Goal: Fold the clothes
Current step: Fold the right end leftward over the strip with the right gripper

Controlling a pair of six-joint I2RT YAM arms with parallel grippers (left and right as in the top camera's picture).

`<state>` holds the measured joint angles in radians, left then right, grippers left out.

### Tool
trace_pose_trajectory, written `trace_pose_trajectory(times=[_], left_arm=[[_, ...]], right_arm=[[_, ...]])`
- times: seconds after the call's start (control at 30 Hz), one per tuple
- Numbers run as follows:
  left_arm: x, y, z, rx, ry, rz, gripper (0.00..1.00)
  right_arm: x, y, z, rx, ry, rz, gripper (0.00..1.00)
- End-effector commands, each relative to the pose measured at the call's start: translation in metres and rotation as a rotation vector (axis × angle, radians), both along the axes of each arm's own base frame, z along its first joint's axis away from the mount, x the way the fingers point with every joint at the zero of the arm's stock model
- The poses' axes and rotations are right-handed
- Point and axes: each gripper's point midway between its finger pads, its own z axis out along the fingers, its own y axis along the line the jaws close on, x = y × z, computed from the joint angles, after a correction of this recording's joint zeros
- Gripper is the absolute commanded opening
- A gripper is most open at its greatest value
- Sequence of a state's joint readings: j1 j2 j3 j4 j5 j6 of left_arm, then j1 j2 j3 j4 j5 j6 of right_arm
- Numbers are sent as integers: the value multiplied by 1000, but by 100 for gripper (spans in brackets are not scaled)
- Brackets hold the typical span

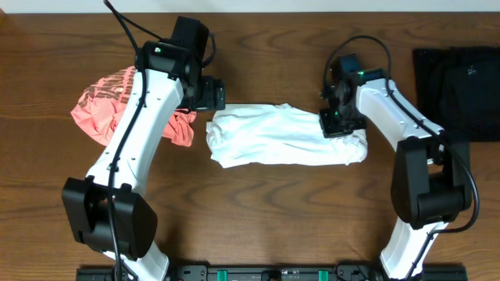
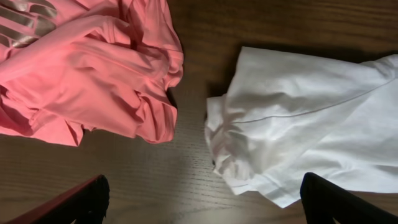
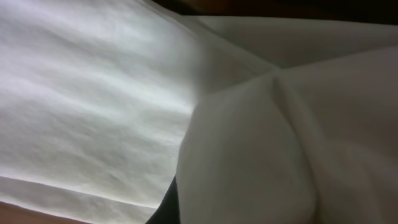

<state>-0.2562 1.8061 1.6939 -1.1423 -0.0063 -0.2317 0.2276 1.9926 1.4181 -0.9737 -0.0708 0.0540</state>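
Quick count of what's on the table (image 1: 273,226): three garments, two arms, two grippers.

Garment one is the white T-shirt (image 1: 273,136). It sits in the middle of the table, bunched into a long, lumpy bundle running left to right, nowhere near flat. Garment two is the coral-pink shirt (image 1: 101,105), crumpled in a heap at the left, with some pale lettering showing on top. Part of it is hidden under the left arm (image 1: 144,125). The two shirts sit near each other but don't touch, and the left wrist view shows a strip of bare wood between them. Garment three is a black folded garment (image 1: 461,82) at the far right edge, well apart from the other two.

The left gripper (image 2: 204,186) hangs over that strip of wood with its jaws spread wide and nothing in them. Both of its fingers (image 2: 74,202) peek in at the bottom corners of its own camera, one on each side.

The right gripper (image 1: 340,129) is down on the right end of the white T-shirt with its jaws closed tight. Its camera shows nothing but white folds right up against the lens, so I'm hedging a bit, but it looks like it has a pinch of that fabric. The right arm (image 1: 391,109) reaches in from the right side.
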Motion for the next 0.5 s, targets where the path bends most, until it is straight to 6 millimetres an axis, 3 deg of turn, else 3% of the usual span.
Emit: trace_pose_trajectory(times=[0.0, 0.03, 0.07, 0.3, 0.47], left_arm=[[-4, 2, -4, 6, 10, -7, 98], [-4, 2, -5, 7, 12, -7, 98], [-4, 2, -5, 7, 13, -7, 98], [-2, 1, -5, 5, 6, -7, 98], [-1, 1, -4, 5, 3, -7, 98]], right_arm=[[-2, 13, -1, 13, 1, 3, 13], [-2, 17, -1, 18, -2, 10, 33], [-2, 21, -1, 30, -2, 17, 43], [-6, 59, 7, 155, 2, 67, 50], [0, 83, 25, 284, -15, 121, 49]])
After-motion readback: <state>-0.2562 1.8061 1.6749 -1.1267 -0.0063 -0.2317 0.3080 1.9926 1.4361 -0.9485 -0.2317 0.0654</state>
